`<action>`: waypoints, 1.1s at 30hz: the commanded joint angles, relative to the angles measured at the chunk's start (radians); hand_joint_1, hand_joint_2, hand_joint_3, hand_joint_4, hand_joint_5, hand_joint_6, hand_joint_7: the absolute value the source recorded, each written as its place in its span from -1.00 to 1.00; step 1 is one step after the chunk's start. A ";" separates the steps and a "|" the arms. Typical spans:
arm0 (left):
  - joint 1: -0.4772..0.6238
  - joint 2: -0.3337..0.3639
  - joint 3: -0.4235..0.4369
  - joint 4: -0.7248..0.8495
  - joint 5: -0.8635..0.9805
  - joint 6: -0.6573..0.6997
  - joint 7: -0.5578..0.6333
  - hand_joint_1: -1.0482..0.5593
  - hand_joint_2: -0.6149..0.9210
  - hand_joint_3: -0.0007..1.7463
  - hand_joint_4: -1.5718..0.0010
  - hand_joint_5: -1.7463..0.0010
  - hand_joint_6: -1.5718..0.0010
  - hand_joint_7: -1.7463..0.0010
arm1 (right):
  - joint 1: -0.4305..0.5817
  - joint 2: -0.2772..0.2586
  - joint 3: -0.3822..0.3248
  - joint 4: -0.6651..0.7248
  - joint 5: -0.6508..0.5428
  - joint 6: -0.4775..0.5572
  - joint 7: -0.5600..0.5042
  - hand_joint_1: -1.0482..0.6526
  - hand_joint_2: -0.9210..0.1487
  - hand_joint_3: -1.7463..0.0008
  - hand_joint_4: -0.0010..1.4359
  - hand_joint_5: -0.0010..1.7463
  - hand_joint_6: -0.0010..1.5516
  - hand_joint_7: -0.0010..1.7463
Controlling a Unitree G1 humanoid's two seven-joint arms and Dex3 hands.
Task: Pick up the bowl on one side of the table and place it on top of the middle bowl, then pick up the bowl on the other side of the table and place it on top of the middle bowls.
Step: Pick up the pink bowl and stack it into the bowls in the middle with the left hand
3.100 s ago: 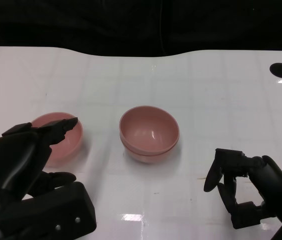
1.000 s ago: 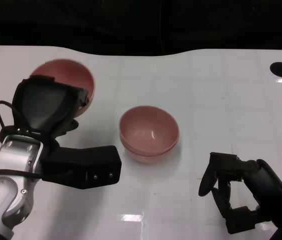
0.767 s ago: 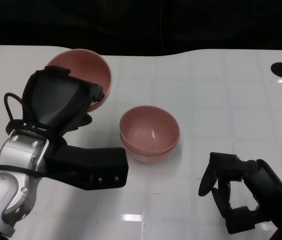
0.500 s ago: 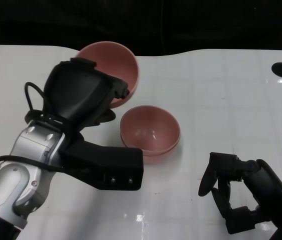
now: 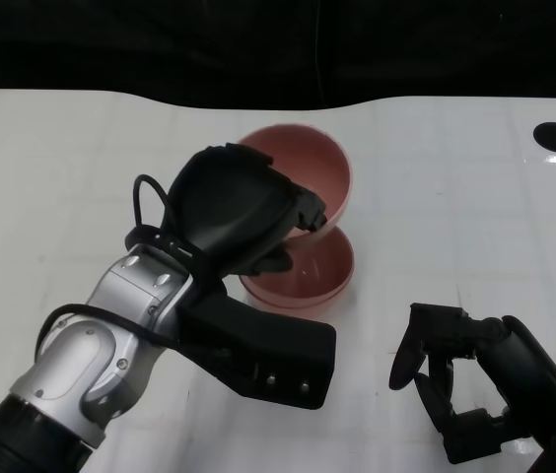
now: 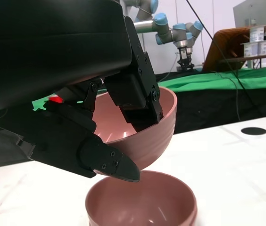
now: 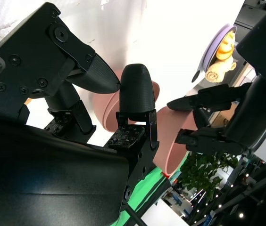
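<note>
While your left hand holds the pink bowl in the air, that bowl hangs tilted directly over the middle bowls, its open side turned toward the robot. In the left wrist view the fingers pinch the bowl's rim: one presses inside the bowl, another lies under its outer wall. That view shows a small gap between the held bowl's underside and the rim of the stack below, so the two are apart, not touching. The middle bowls sit upright on the white desk, one nested in the other, partly hidden in the head view by the left hand and the raised bowl.

Your right hand rests low at the near right of the desk, well apart from the stack, holding nothing. Its fingers are curled downward with their tips together. The right wrist view shows those fingers closed and, beyond them, the pink bowls and the left hand.

A dark round hole sits at the desk's far right corner.
</note>
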State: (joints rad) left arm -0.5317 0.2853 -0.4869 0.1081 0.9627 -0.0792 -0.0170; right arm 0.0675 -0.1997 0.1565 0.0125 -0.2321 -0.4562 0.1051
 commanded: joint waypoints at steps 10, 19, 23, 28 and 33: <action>-0.022 -0.025 -0.027 0.123 -0.040 -0.033 -0.045 -0.09 0.98 -0.97 -0.13 -0.77 -0.60 0.90 | 0.002 0.001 0.002 0.002 -0.006 -0.009 -0.004 0.10 0.27 -0.80 0.23 1.00 0.04 0.69; -0.034 -0.031 -0.052 0.193 -0.058 -0.033 -0.075 -0.06 1.00 -0.84 -0.03 -0.85 -0.36 0.35 | 0.007 0.001 0.002 -0.007 -0.010 -0.002 -0.005 0.10 0.27 -0.80 0.23 1.00 0.05 0.69; -0.038 -0.028 -0.061 0.198 -0.052 -0.023 -0.098 -0.06 1.00 -0.83 -0.02 -0.87 -0.22 0.12 | 0.009 0.002 0.002 -0.012 -0.009 0.004 -0.002 0.11 0.27 -0.80 0.23 1.00 0.05 0.69; -0.038 -0.027 -0.068 0.201 -0.053 -0.007 -0.126 -0.10 1.00 -0.92 -0.06 -0.56 -0.18 0.26 | 0.011 0.001 0.003 -0.017 -0.006 0.010 0.003 0.11 0.27 -0.80 0.23 1.00 0.04 0.68; -0.053 -0.015 -0.098 0.211 -0.026 0.015 -0.189 -0.22 1.00 -0.69 0.20 0.56 0.16 0.89 | 0.007 0.002 0.002 -0.011 -0.009 0.004 -0.001 0.11 0.28 -0.80 0.23 1.00 0.05 0.69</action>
State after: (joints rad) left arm -0.5673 0.2536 -0.5784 0.3126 0.9308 -0.0720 -0.1863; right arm 0.0712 -0.1972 0.1580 0.0096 -0.2424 -0.4529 0.1059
